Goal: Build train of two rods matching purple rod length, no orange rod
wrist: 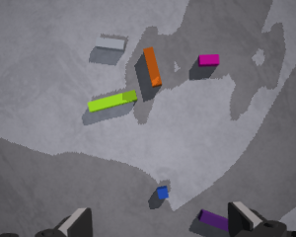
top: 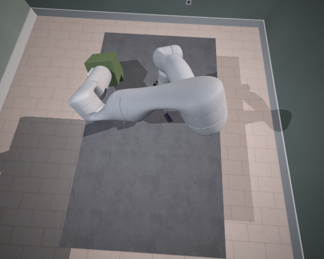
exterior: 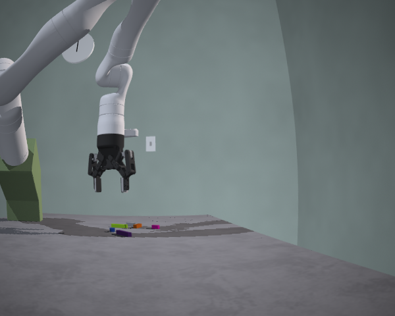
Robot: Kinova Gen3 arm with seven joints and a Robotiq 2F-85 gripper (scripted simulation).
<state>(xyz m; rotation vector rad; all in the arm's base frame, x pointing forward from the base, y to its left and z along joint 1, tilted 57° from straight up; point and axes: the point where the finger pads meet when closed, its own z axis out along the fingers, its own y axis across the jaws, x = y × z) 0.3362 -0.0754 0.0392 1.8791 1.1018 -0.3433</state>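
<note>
Your gripper (exterior: 111, 185) is hanging high above the grey table (exterior: 224, 272) with its fingers spread to their widest and gripping nothing. In the wrist view you are looking down on the blue rod (wrist: 163, 193) lying alone just ahead of the fingertips, with the purple rod (wrist: 214, 220) near it, close beside one fingertip. Farther off, the lime rod (wrist: 112, 102), orange rod (wrist: 152, 66), grey rod (wrist: 111, 42) and magenta rod (wrist: 209, 59) are lying flat and separate, none joined end to end.
</note>
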